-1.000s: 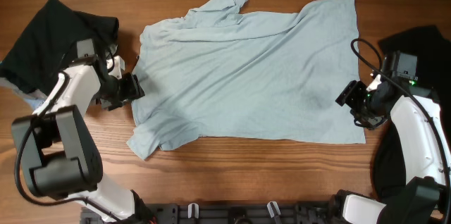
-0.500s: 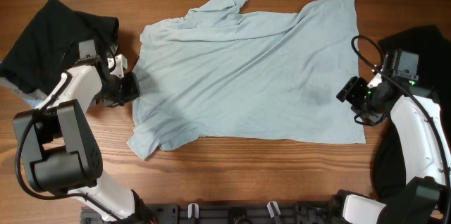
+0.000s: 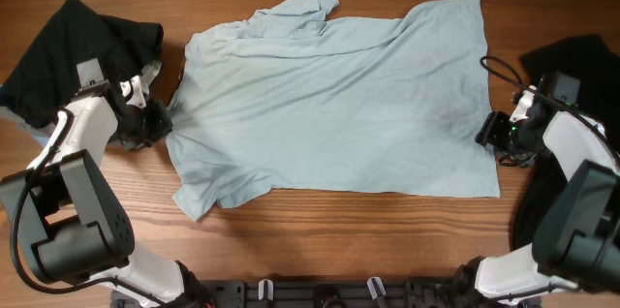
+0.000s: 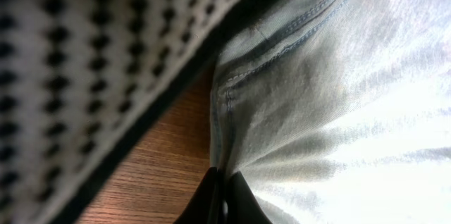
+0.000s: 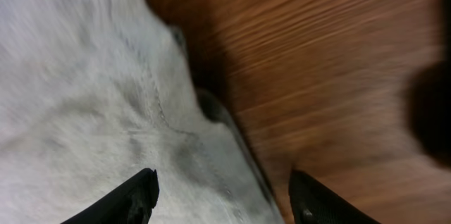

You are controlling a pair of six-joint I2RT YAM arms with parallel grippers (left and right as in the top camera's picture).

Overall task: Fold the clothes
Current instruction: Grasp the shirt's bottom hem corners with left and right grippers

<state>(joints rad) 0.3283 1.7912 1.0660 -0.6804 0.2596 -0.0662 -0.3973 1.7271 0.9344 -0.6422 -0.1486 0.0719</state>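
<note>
The clothes here are chiefly a pale light-blue T-shirt (image 3: 329, 105), spread flat across the middle of the wooden table. My left gripper (image 3: 161, 125) is at the shirt's left edge, shut on it. In the left wrist view the black fingertips (image 4: 224, 197) pinch the stitched hem of the T-shirt (image 4: 338, 97), and the cloth fans out taut from them. My right gripper (image 3: 490, 137) is at the shirt's right edge. In the right wrist view this gripper (image 5: 225, 199) is open, one finger over the T-shirt (image 5: 77, 97) and the other over bare wood, with the hem between them.
A black garment (image 3: 73, 51) lies heaped at the far left behind the left arm. More dark cloth (image 3: 576, 61) lies at the right edge behind the right arm. Bare wooden table (image 3: 339, 240) runs along the front. A blurred dark-dotted surface (image 4: 84, 55) fills the left wrist view's upper left.
The left gripper has shut on the shirt's left edge and drawn it leftward, stretching that side. The right gripper has shifted right to the shirt's right hem.
</note>
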